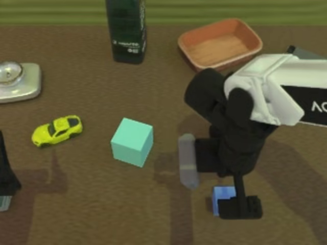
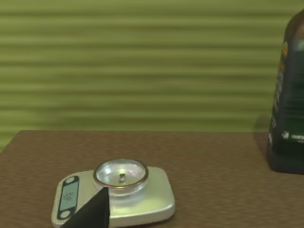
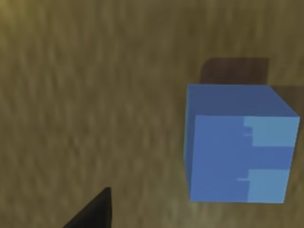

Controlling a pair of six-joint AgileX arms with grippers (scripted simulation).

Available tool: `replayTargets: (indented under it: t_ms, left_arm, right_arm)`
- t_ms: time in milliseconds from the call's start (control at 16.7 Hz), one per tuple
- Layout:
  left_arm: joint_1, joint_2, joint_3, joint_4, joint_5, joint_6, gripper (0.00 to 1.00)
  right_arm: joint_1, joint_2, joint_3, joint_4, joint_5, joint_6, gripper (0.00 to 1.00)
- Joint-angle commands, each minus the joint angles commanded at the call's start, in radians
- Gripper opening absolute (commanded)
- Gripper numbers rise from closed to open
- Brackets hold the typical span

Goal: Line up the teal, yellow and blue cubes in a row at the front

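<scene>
The right gripper [image 1: 230, 201] hung low over the table at about five o'clock from the table's middle, its black fingers [image 1: 240, 196] pointing down just beside the small mid-blue matte cube [image 1: 220, 196]; one finger stood against the cube's right side in the top view, yet the fingers had not closed on the cube. In the right wrist view the blue cube [image 3: 240, 147] sat on the brown table with only one dark fingertip [image 3: 95, 211] showing, well apart from it. The right arm's white and black body [image 1: 265, 94] reached in from three o'clock. The large pale teal matte cube [image 1: 132, 142] rested near the centre of the brown wood-grain table [image 1: 76, 204], toward ten o'clock from the blue cube and clear of the gripper. The yellow cube did not show in any view. A small yellow-green toy car [image 1: 56, 130] lay at nine o'clock, beside the teal cube but apart from it. A silver kitchen scale with a round dish [image 1: 13, 80] stood at ten o'clock, a dark green bottle [image 1: 126, 30] at twelve, and a shallow orange tray [image 1: 220, 45] at one. The left gripper [image 1: 6, 189] was parked at the table's left edge near eight o'clock; its state could not be told.
</scene>
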Motion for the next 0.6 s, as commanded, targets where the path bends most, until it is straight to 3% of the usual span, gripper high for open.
replayTargets:
  t_ms: [600]
  left_arm:
    - [0.0,0.0,0.0,0.0,0.0,0.0,1.0]
  right_arm:
    - [-0.034,0.033,0.109,-0.088,0.003,0.029,1.0]
